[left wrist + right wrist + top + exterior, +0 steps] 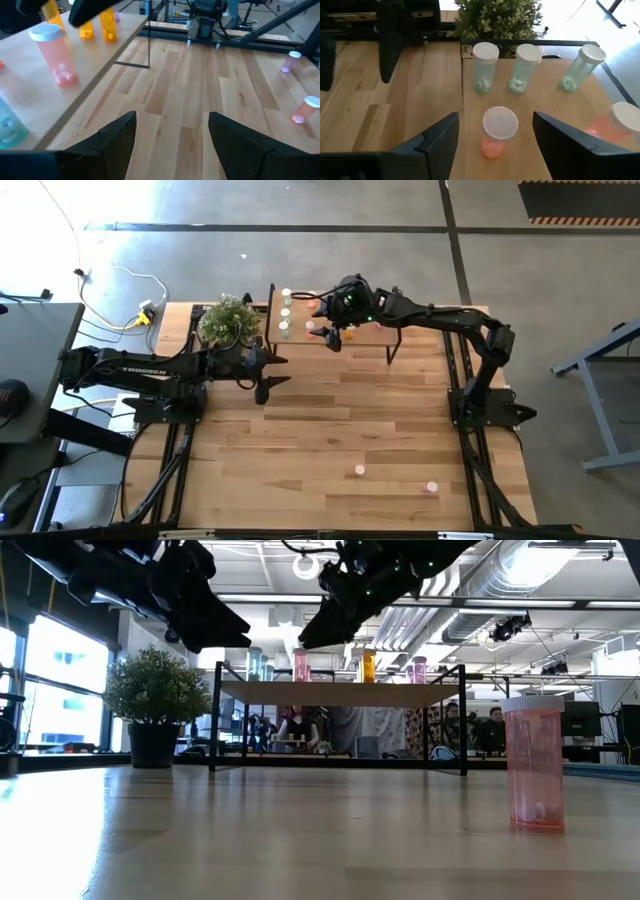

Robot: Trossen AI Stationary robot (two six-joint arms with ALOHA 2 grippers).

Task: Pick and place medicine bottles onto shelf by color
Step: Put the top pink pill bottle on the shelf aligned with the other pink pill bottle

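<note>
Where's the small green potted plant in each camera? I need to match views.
High view: small green potted plant beside the light wood shelf's left end.
Low view: plant left of the shelf.
Left wrist view: not in it.
Right wrist view: plant beyond the shelf, behind three pale green bottles.
Shared landmark: the shelf, in all four.

My arms (130, 370) are black, and so are my fingers (432, 140). The table (330, 430) is pale wood in plank stripes, on a black frame. The shelf (540, 130) has a light wood top and thin black legs. On it stand three pale green bottles (485, 67) with white caps, a pink one (496, 131) nearer me, and orange ones (107, 25) farther along. Two pink bottles (360, 471) sit on the table's near side. The plant (230, 320) is green in a dark pot.
</note>
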